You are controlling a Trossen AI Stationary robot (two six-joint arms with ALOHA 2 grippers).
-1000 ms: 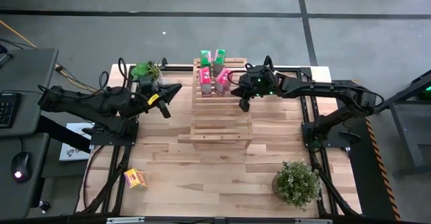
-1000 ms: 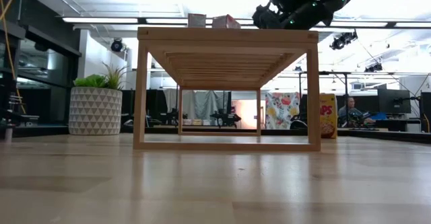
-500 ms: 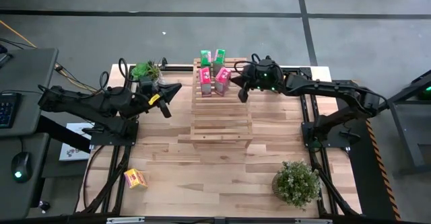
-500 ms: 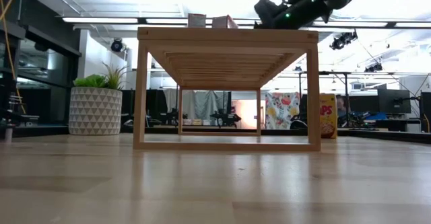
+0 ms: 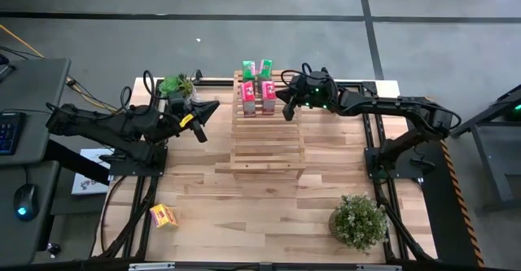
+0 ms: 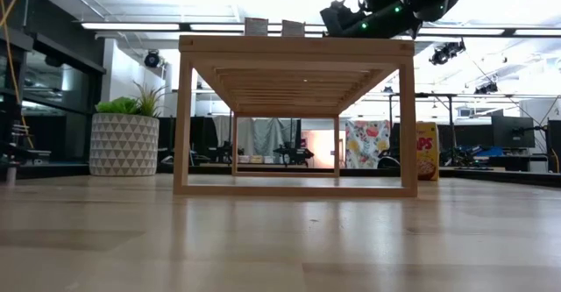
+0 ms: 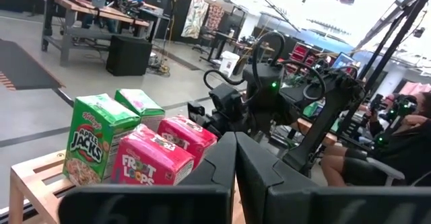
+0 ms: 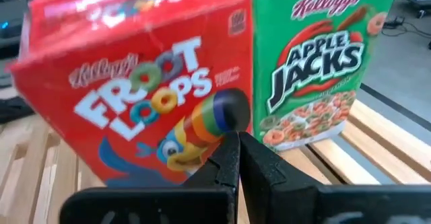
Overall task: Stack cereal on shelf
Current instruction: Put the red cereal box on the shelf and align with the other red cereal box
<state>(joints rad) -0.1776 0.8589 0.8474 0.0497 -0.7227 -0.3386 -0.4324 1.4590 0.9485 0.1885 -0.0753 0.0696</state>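
The slatted wooden rack [image 5: 268, 133] stands mid-table. Two green boxes [image 5: 256, 68] and two pink-red boxes [image 5: 258, 98] stand on its top slats at the far end. They also show in the left wrist view [image 7: 135, 146]. My right gripper [image 5: 285, 111] is shut, at the right pink-red box [image 8: 128, 83], with a green box [image 8: 323, 69] behind. My left gripper [image 5: 210, 108] is shut and empty, left of the rack above the table. One yellow box [image 5: 164, 216] lies at the near left. Another yellow box [image 6: 426, 152] stands beyond the rack in the low view. My right gripper has its shut fingertips [image 8: 232, 150] at the printed broad face [image 8: 202, 126] of the right pink-red box, low on it. The fingers come about level from the table's right and near side. The box stands on the rack's slats, slightly tilted in the wrist view.
A small potted plant [image 5: 177, 85] stands at the far left near my left gripper. A bushy plant [image 5: 357, 220] stands at the near right. A white patterned pot [image 6: 125, 141] shows left of the rack in the low view.
My right gripper has moved toward the far edge along the rack's right side to the right pink-red box. That box, skewed before, has turned and slid a little left, and now stands about square beside the other pink-red box.
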